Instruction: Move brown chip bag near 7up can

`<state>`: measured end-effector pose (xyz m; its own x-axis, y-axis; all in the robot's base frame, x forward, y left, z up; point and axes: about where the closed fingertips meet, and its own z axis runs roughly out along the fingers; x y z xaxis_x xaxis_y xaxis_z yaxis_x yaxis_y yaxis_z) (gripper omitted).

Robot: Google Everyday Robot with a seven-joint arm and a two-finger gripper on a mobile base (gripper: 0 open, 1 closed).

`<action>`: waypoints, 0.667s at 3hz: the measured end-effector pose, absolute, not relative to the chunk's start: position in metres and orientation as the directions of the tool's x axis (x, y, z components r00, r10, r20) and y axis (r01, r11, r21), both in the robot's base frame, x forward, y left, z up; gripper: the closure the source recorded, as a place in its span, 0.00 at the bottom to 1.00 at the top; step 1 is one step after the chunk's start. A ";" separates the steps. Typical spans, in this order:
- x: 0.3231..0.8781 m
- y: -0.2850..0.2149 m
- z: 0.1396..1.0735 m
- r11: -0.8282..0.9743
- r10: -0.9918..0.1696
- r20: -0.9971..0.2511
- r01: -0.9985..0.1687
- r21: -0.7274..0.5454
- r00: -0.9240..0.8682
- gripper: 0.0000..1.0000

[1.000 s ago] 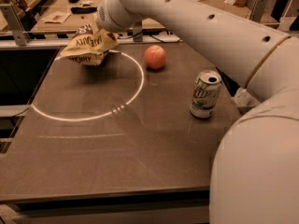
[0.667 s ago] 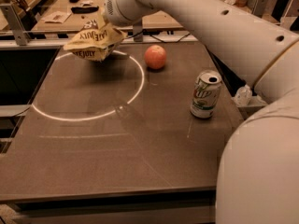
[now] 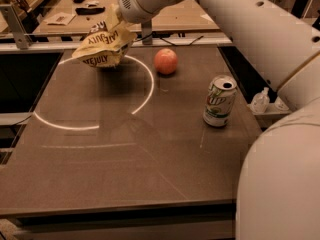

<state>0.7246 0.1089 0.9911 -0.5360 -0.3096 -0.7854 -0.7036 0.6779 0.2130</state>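
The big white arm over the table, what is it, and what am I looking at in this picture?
It is a robot arm, part of a mobile robot whose white body fills the lower right. There is one camera view, looking down across a brown table. At the arm's end, over the far left of the table, a two-finger gripper is closed on the brown chip bag and holds it above the surface. An apple lies towards the far edge, and the 7up can stands upright on the right, apart from both.
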 end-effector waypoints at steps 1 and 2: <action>0.697 0.104 0.991 0.645 -0.390 -0.756 -0.742 0.182 -0.525 1.00; 0.662 0.084 0.987 0.648 -0.431 -0.719 -0.742 0.173 -0.545 1.00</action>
<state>0.6619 0.0844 0.9870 -0.5446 -0.4312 -0.7194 -0.7417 0.6480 0.1731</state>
